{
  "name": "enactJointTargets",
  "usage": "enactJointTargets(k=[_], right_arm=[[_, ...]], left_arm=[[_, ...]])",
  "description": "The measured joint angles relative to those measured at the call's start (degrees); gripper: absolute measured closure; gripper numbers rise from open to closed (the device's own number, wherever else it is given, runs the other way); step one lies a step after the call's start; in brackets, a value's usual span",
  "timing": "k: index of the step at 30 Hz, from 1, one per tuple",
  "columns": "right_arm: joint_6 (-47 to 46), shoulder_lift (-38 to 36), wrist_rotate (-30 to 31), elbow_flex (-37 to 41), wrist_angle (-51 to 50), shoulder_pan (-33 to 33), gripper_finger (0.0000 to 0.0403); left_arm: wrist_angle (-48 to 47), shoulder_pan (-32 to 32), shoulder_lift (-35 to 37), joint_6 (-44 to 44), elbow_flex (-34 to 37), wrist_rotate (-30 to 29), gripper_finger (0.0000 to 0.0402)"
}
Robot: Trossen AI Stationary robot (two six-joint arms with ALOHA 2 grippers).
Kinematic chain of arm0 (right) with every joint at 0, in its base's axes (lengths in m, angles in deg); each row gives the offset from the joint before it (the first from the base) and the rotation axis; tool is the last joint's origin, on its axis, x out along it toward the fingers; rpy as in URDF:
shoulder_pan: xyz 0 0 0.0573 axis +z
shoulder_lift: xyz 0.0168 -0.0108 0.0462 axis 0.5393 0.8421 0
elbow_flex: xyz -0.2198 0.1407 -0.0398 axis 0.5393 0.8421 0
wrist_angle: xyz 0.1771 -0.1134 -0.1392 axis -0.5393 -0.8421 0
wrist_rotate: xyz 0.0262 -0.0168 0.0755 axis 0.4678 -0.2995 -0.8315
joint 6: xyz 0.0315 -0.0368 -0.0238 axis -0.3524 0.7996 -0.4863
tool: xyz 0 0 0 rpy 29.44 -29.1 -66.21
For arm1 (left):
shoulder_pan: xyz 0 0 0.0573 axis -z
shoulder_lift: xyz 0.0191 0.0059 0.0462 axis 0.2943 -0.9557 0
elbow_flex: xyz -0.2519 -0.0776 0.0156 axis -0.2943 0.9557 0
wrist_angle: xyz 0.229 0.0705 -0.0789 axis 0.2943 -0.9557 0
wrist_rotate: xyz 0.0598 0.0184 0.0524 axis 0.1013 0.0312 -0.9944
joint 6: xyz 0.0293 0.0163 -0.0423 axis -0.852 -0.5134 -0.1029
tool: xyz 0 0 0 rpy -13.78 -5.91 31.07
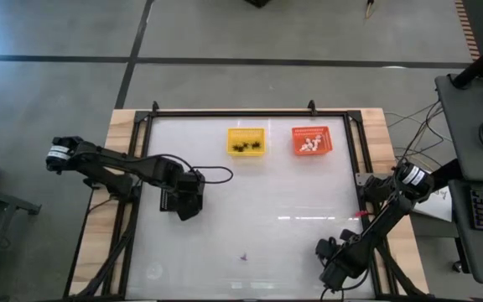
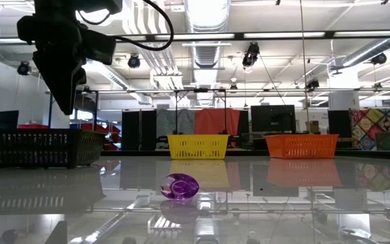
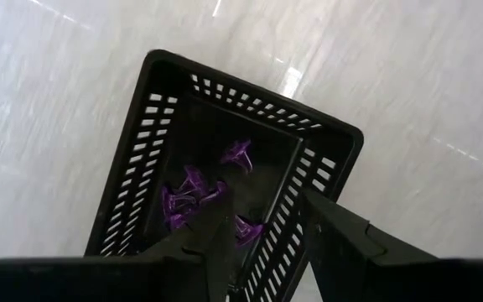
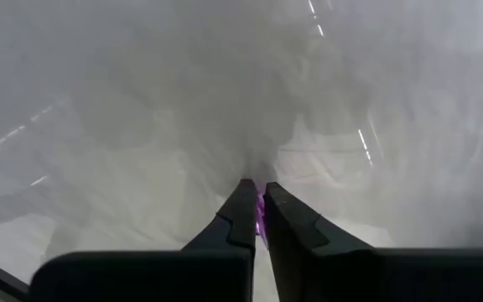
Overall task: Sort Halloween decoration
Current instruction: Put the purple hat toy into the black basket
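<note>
While the left gripper (image 1: 189,204) hangs over the black tray (image 3: 137,168) with its fingers partly open and empty, the work sits with the far arm. Judging by that tray's load, purple belongs there. So the carry should run leftward, high enough to clear the rim, with the release made low over the tray floor. Counting across the table (image 1: 292,193): one black tray holding about five purple trinkets (image 3: 193,197), one loose purple trinket (image 2: 179,186) lying alone at the near middle, one yellow basket (image 1: 246,131) of black trinkets (image 1: 247,148) too clustered to count, and one orange basket (image 1: 311,129) of white trinkets (image 1: 311,146), likewise. At the near right corner, the right gripper (image 4: 261,189) is pinched tight, a purple sliver (image 4: 262,216) showing between its fingers.
</note>
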Motion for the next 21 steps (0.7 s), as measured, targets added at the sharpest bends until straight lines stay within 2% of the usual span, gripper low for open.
enactJointTargets(k=[6, 15, 21], right_arm=[[-3.0, -1.2, 0.2, 0.2, -0.5, 0.0, 0.0394], [-6.9, -5.9, 0.8, 0.2, -0.3, -0.1, 0.0394], [-8.6, -8.4, 4.8, 0.2, 1.2, -1.5, 0.0394]], left_arm=[[0.0, 0.0, 0.0, 0.0, 0.0, 0.1, 0.0283], [-0.1, 0.0, 0.6, -2.7, 0.0, 3.7, 0.0283], [-0.1, 0.0, 3.9, -4.1, 0.0, 3.6, 0.0283]])
